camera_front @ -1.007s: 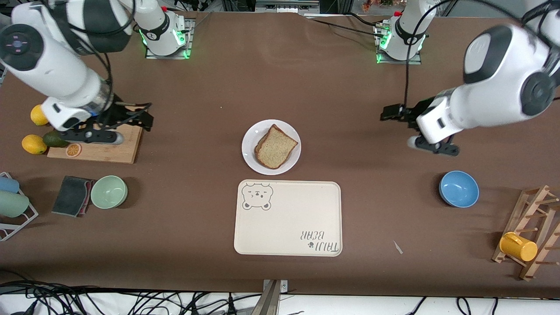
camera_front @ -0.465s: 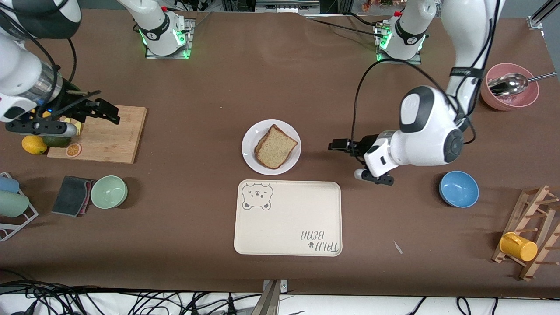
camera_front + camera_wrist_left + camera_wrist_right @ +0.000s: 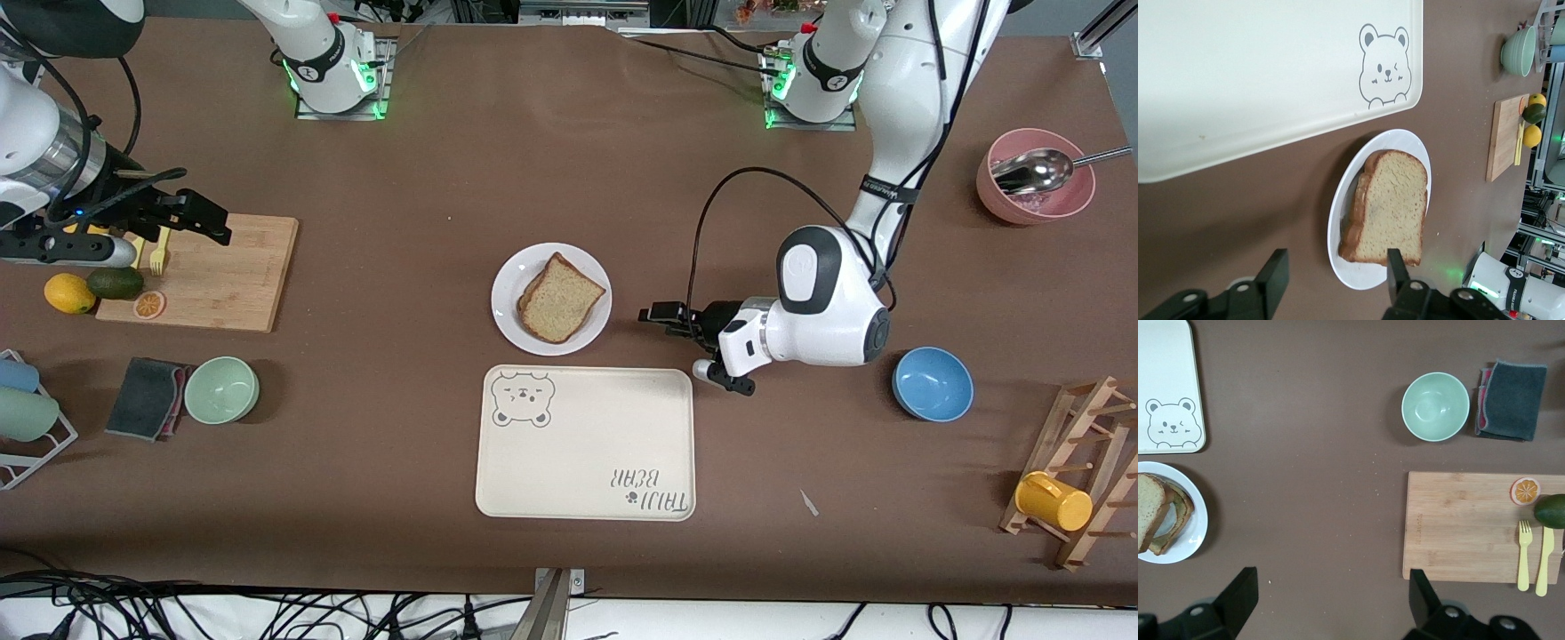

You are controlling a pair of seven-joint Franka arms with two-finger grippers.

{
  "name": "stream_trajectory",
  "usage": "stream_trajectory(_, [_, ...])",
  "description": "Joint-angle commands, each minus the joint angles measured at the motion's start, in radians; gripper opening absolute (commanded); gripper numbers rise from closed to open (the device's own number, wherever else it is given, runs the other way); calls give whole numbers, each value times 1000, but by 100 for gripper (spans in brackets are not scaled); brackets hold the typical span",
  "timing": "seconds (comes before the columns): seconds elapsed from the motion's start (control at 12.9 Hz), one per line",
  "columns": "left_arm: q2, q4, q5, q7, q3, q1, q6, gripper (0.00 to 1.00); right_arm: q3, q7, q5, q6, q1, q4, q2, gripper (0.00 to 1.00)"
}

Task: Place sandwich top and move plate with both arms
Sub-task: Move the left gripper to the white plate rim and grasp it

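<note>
Bread step apparently done: plain brown wholemeal sandwich top (image 3: 561, 300) lying on the stack on the small round white plate (image 3: 510, 318), just farther from the front camera than the rectangular cream bear tray (image 3: 584, 443). Plate move in hand, judging by the left arm's black gripper (image 3: 669, 318) low beside the plate rim toward the left arm's end, jaws part open and holding nothing. Right arm's black gripper (image 3: 191, 220) waiting spread wide over the wooden cutting board (image 3: 233, 280), empty; next calls for bringing it to the plate's free rim.

3 bowls (image 3: 221, 389), 1 plate (image 3: 508, 276), 1 tray (image 3: 582, 462), 1 cutting board (image 3: 222, 284), 2 arms (image 3: 827, 311), 1 yellow mug (image 3: 1053, 501).
</note>
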Motion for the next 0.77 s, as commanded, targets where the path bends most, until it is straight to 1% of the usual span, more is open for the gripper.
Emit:
stream_trajectory(0.0, [45, -3, -150, 123, -9, -29, 78, 64, 0, -8, 7, -21, -10, 12, -10, 100])
stream_trajectory(0.08, [60, -4, -155, 152, -9, -44, 101, 63, 0, -8, 7, -21, -10, 12, -10, 100])
stream_trajectory(0.15, [71, -9, -158, 186, -9, -46, 106, 51, 0, -8, 7, -21, -10, 13, -10, 100])
stream_trajectory(0.23, [80, -9, -160, 209, -11, -49, 106, 48, 0, -8, 6, -21, -10, 15, -10, 100])
stream_trajectory(0.39, [94, -12, -161, 212, -9, -66, 119, 48, -1, -10, 6, -21, -11, 25, -10, 100])
stream_trajectory(0.54, [115, -18, -164, 234, -11, -78, 133, 46, 0, -10, 4, -23, -11, 25, -10, 100])
stream_trajectory(0.7, [123, -24, -195, 281, -15, -78, 133, 46, 0, -8, 4, -46, -11, 29, -9, 100])
